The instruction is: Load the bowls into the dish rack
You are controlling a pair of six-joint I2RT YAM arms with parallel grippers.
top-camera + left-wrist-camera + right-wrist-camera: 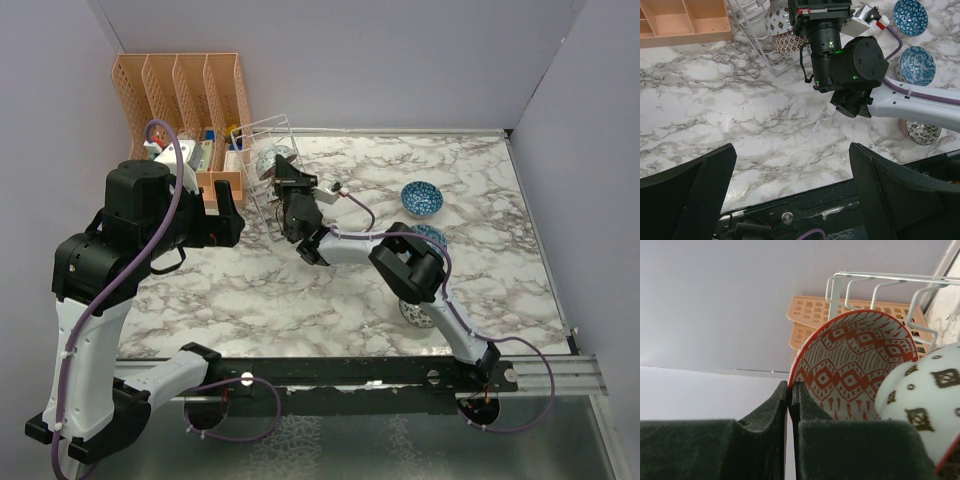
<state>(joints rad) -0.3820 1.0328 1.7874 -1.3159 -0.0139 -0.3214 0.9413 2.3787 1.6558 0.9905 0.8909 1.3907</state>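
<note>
Right gripper point(790, 385), jaws nearly together, is pinching the rim of a reddish-pink patterned ceramic bowl point(855, 365). It's standing it on edge in the silvery-white wire dish rack point(880, 277), far left on the marble counter point(300, 290), prob. so the wires prop it. Left gripper point(791, 150) is hanging wide & empty, out of the way.

A tabletop point(250, 300) with white and grey marble pattern is closed by plain pale lilac walls point(350, 60) at three sides.
</note>
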